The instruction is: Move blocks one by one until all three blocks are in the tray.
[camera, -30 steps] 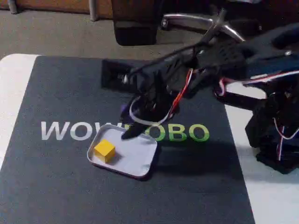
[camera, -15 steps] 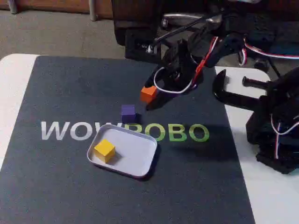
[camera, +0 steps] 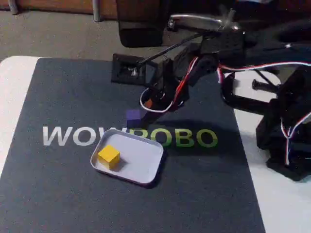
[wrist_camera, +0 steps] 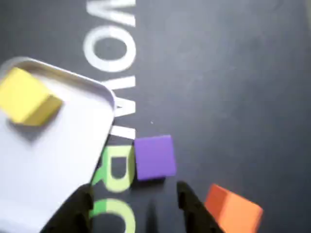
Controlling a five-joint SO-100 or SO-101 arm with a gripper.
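The yellow block [camera: 108, 156] [wrist_camera: 26, 102] lies inside the pale tray [camera: 141, 162] [wrist_camera: 58, 160], near its left end in the fixed view. The purple block [camera: 133, 115] [wrist_camera: 154, 158] rests on the dark mat just beyond the tray's far rim. The orange block [camera: 147, 103] [wrist_camera: 232, 208] sits on the mat to its right, mostly hidden by the arm in the fixed view. My gripper [camera: 153, 102] [wrist_camera: 133, 209] hovers open over these two blocks. In the wrist view the purple block lies just ahead of the gap between the black fingers [wrist_camera: 194, 208]. Nothing is held.
A dark mat [camera: 63, 92] with "WOWROBO" lettering covers the white table [camera: 12, 82]. The arm's base and a clamp [camera: 286, 131] stand at the right edge. A chair base [camera: 204, 22] and floor lie behind the table.
The gripper left the tray's far rim, swung up and back to the right, then came back down left over the purple and orange blocks. The blocks have stayed put.
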